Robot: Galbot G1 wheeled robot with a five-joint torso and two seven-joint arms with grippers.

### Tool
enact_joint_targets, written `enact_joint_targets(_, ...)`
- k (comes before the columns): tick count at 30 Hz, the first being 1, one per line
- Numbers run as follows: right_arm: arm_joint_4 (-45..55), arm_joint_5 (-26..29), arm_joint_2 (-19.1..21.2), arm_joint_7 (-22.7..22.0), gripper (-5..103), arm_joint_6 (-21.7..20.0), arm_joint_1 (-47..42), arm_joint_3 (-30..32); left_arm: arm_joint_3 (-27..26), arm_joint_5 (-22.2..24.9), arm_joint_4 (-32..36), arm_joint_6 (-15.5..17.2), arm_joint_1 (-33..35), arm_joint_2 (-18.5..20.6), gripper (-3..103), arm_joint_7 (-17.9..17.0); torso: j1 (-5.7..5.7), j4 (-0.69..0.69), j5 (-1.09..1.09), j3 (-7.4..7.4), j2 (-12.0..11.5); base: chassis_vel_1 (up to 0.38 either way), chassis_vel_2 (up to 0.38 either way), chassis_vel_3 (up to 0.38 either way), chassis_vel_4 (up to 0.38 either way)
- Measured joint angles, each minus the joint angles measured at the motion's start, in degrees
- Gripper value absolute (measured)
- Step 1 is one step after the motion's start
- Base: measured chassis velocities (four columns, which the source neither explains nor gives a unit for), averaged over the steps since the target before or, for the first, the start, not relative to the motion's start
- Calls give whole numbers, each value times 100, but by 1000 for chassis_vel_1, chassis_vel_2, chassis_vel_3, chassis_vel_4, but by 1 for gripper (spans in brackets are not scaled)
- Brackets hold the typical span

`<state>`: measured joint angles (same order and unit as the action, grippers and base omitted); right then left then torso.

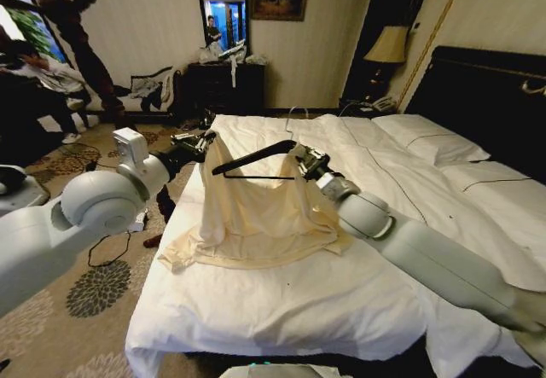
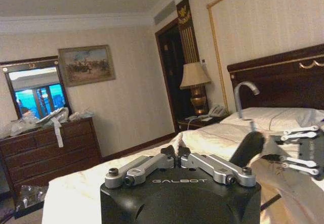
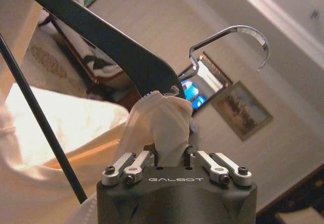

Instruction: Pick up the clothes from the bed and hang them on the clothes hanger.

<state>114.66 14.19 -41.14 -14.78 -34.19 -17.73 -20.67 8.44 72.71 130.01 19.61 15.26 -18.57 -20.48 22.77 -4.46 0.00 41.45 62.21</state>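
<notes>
Head view: my right gripper [image 1: 300, 158] pinches the shirt [image 1: 256, 216] against the hanger [image 1: 252, 158], left gripper [image 1: 203, 142] pinching its other shoulder. Mid-hanging, I'd guess; next, thread that shoulder on.

The word "GALBOT" was printed in pale capital letters on the dark housing of the left gripper [image 2: 178, 152], just below its linkage arms, as seen in the left wrist view. The same word "GALBOT" stood in the same pale capitals on the grey housing of the right gripper [image 3: 171, 155], below its linkage arms, in the right wrist view. No other writing, number or label could be read; the framed picture [image 2: 86, 64] on the far wall and the small mark on the hanger carried nothing legible.
</notes>
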Motion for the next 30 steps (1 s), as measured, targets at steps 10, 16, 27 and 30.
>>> enact_joint_targets(10, -483, 369, -661, -216, 23, -470, 655, -1009, 393, -482, -144, 154, -26, -313, 0, -67, 1, 2, -3, 0, 0, 0, 0, 0, 0)
enact_joint_targets(16, -977, 750, -1005, -449, 23, -777, 825, -1281, 445, -654, 29, 176, 100, -319, 0, -73, -2, 0, 1, -1, 0, 0, 0, 0, 0)
enact_joint_targets(27, -1686, 664, -1227, -552, 23, -817, 1094, -1470, -179, -517, 431, 225, 419, 106, 0, -22, -1, 3, -1, -1, 1, 0, 0, 0, 0)
enact_joint_targets(30, -1781, 621, -1158, -548, 23, -816, 996, -1386, -314, -457, 493, 219, 462, 177, 0, -8, -2, 0, -1, -1, 0, 0, 0, 0, 0)
